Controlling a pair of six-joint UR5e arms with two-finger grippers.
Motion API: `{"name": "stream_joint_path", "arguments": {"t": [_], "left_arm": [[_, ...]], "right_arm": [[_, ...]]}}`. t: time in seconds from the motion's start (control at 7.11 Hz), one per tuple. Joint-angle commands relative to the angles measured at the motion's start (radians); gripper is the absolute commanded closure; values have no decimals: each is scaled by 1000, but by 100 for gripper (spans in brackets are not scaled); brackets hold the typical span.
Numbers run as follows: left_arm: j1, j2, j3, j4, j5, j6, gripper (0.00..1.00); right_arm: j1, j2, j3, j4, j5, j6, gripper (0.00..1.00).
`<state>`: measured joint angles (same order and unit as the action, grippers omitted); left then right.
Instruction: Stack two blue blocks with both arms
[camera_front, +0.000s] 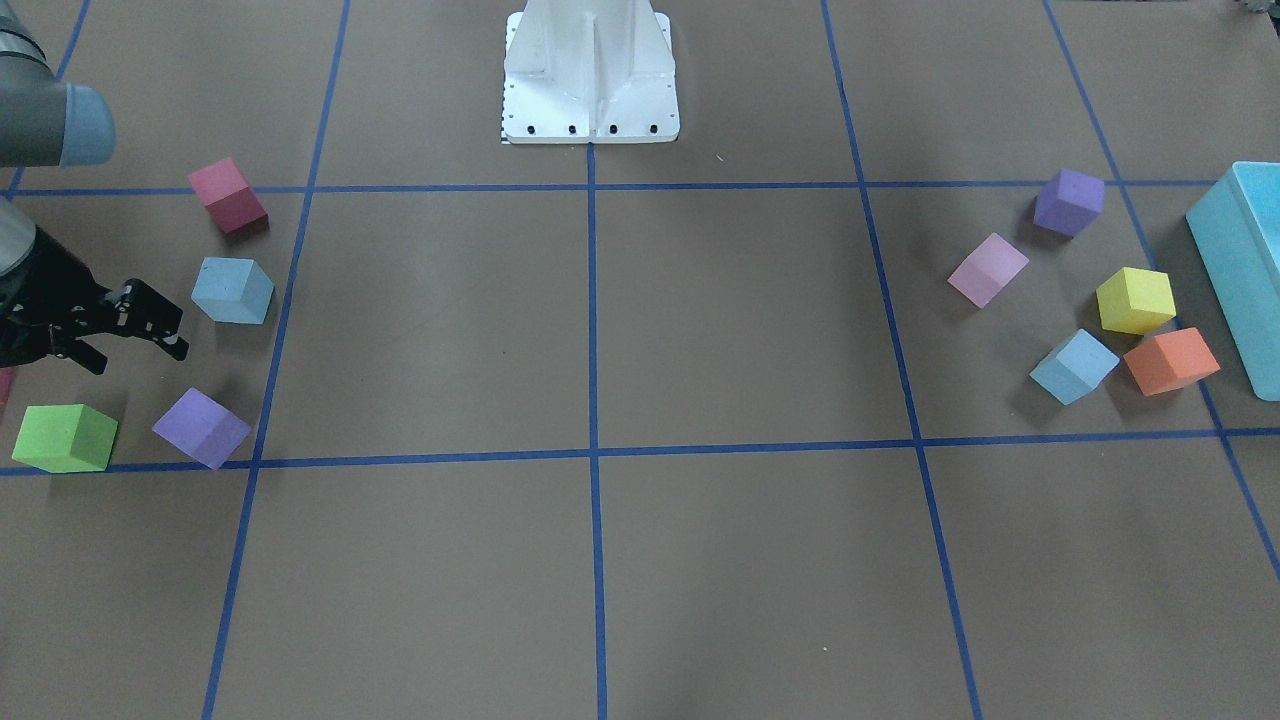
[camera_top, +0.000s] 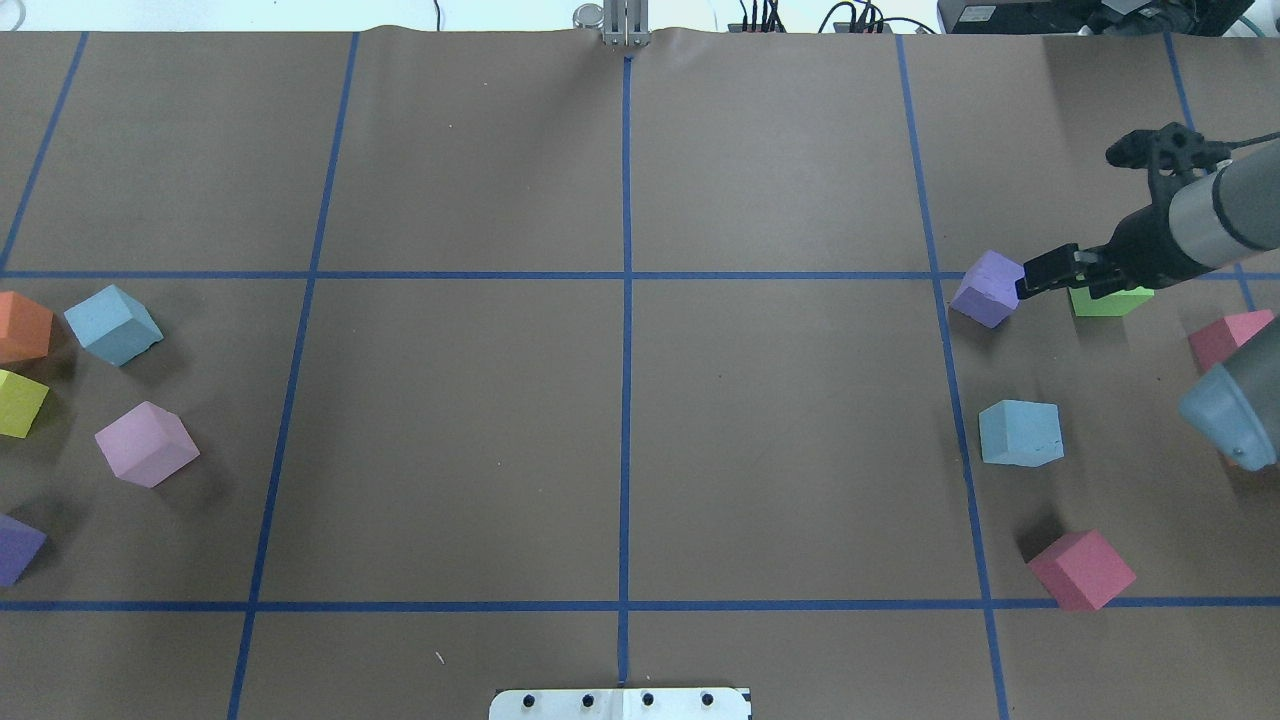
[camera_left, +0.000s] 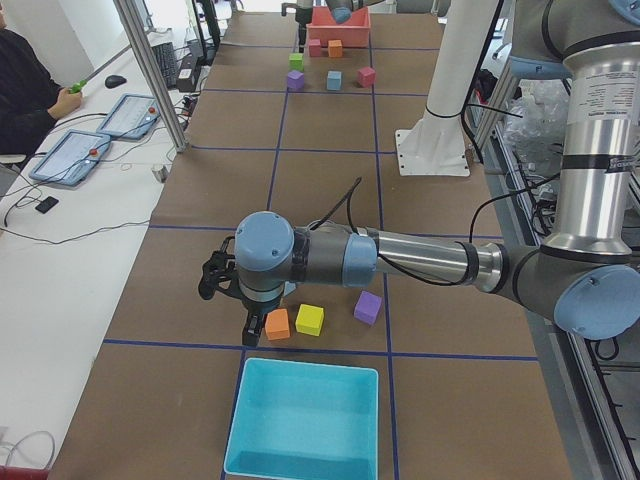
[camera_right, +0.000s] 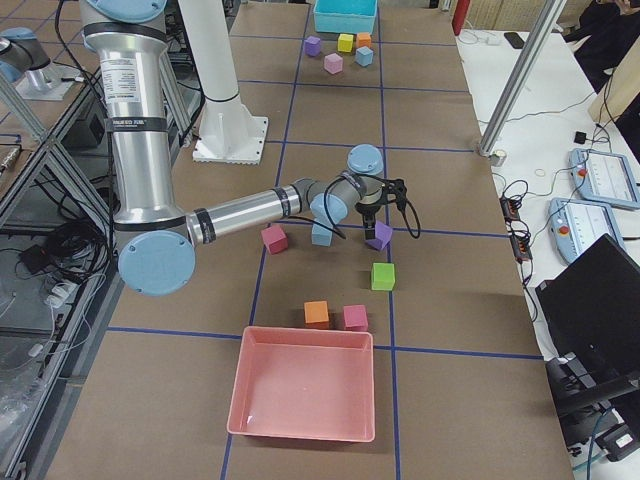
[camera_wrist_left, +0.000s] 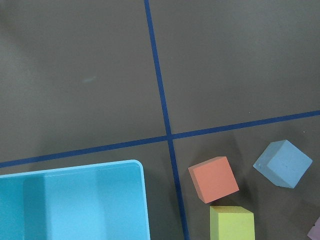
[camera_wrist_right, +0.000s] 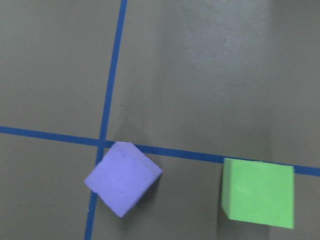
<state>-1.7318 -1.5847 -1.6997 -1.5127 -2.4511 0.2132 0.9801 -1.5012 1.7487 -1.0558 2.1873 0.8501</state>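
Note:
One blue block (camera_front: 232, 291) (camera_top: 1020, 433) lies on the robot's right side of the table, between a crimson cube (camera_front: 228, 195) and a purple cube (camera_front: 201, 427). My right gripper (camera_front: 140, 355) (camera_top: 1060, 280) is open and empty. It hovers above the table between that purple cube (camera_wrist_right: 122, 177) and a green cube (camera_wrist_right: 257, 192), apart from the block. The second blue block (camera_front: 1074, 366) (camera_wrist_left: 282, 163) lies on the left side beside an orange cube (camera_wrist_left: 213, 178). My left gripper (camera_left: 230, 300) shows only in the exterior left view, above the orange cube; I cannot tell whether it is open.
A turquoise bin (camera_front: 1240, 270) (camera_wrist_left: 75, 200) stands at the table's left end, a pink-red bin (camera_right: 300, 385) at the right end. Yellow (camera_front: 1135, 300), pink (camera_front: 987, 269) and purple (camera_front: 1068, 201) cubes lie near the second block. The white pedestal (camera_front: 590, 80) stands at the middle rear.

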Motion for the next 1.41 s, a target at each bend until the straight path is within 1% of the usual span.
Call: {"name": "stream_joint_path", "arguments": {"t": [0.0, 0.28, 0.42, 0.56, 0.7, 0.98, 1.12, 1.27], "left_arm": [[0, 0, 0, 0, -2, 0, 2], [0, 0, -3, 0, -2, 0, 2], [0, 0, -1, 2, -2, 0, 2], [0, 0, 2, 0, -2, 0, 2], [0, 0, 2, 0, -2, 0, 2], [0, 26, -11, -1, -3, 0, 2], [0, 26, -12, -3, -3, 0, 2], [0, 29, -14, -4, -3, 0, 2]], "right_arm": [[-92, -101, 27, 154, -50, 102, 0], [-148, -146, 66, 174, -89, 186, 0], [-187, -163, 92, 174, -142, 231, 0], [-231, -184, 115, 171, -215, 297, 0], [-236, -216, 132, 166, -233, 303, 0], [-236, -324, 202, 163, -247, 305, 0], [-238, -326, 204, 163, -247, 305, 0], [-256, -311, 210, 128, -265, 331, 0]]}}
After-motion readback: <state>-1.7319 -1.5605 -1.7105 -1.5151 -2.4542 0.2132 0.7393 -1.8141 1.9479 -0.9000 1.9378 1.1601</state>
